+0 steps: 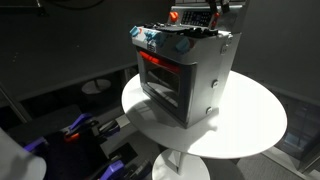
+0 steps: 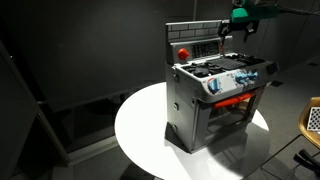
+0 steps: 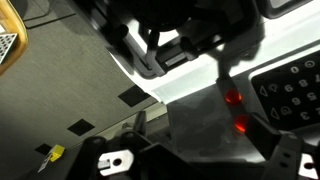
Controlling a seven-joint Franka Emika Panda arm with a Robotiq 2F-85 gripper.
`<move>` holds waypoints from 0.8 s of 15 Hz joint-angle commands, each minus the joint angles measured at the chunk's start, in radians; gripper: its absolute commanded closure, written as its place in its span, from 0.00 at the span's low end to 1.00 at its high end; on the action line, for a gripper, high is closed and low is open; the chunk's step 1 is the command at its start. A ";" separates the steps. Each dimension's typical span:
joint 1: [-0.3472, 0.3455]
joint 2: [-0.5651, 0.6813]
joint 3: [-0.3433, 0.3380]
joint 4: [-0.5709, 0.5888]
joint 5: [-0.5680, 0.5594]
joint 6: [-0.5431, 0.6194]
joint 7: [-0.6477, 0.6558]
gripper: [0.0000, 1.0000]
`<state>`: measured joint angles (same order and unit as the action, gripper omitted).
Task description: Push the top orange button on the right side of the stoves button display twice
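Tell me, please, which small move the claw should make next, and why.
Probably ease the claw down toward the small round orange buttons on the grey metal toy stove. In both exterior views the claw hangs above the stove's back panel, and the wrist view shows the buttons ahead, not yet touched.

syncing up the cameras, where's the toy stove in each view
In an exterior view: toy stove centre frame, on the white round table.
In an exterior view: toy stove right of centre, same table.
Wrist view: toy stove across the top and right side, two red buttons showing.
Shared landmark: the white table.
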<state>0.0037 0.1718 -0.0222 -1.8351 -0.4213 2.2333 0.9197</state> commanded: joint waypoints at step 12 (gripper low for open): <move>0.027 -0.003 -0.018 0.017 0.007 -0.074 0.015 0.00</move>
<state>0.0144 0.1718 -0.0242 -1.8351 -0.4210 2.1919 0.9199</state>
